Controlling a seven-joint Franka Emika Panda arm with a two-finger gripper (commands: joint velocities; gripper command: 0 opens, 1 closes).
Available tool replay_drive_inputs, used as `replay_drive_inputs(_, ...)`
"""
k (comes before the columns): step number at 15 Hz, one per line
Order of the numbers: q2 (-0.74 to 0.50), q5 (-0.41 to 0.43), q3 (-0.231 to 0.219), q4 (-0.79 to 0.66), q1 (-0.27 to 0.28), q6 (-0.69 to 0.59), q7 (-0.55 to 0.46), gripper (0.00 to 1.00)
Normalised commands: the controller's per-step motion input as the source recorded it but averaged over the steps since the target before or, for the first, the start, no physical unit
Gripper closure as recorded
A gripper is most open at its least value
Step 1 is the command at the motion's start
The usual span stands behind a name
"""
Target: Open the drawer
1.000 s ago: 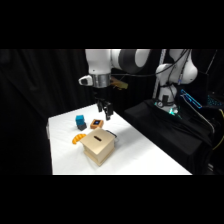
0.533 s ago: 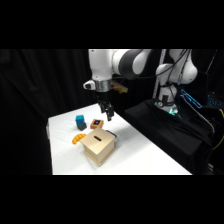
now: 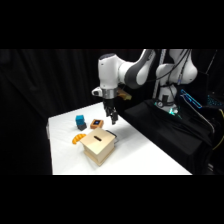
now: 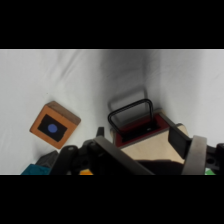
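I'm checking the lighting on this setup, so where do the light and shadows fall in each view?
Side view: the white table is brightly lit against a black backdrop. Wrist view: a broad, soft grey shadow lies on the table beyond the drawer, and the dark handle casts a fainter shadow just past itself. No glare shows in either view.

Black curtains (image 3: 55, 85); white table (image 3: 145, 160)

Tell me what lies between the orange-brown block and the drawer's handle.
Only bare white table. The wrist view shows the orange-brown block and the drawer's dark handle apart, with nothing on the stretch between them.
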Motion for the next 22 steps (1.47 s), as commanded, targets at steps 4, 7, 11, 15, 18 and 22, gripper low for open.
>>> replay_drive_inputs(4,0.07,0.002,-0.038,-0.17,-0.039,0.46,0.1,0.0)
replay_drive_inputs(7,0.2,0.038,-0.033,-0.05,-0.04,0.43,0.04,0.0)
replay_drive_inputs(11,0.24,0.102,-0.014,0.03,-0.03,0.37,-0.03,0.0)
replay_drive_inputs(15,0.23,0.146,0.012,0.06,-0.044,0.36,-0.09,0.0)
replay_drive_inputs(18,0.14,0.163,0.041,0.01,-0.088,0.35,-0.16,0.0)
replay_drive_inputs(22,0.09,0.138,0.116,0.01,-0.146,0.29,-0.27,0.0)
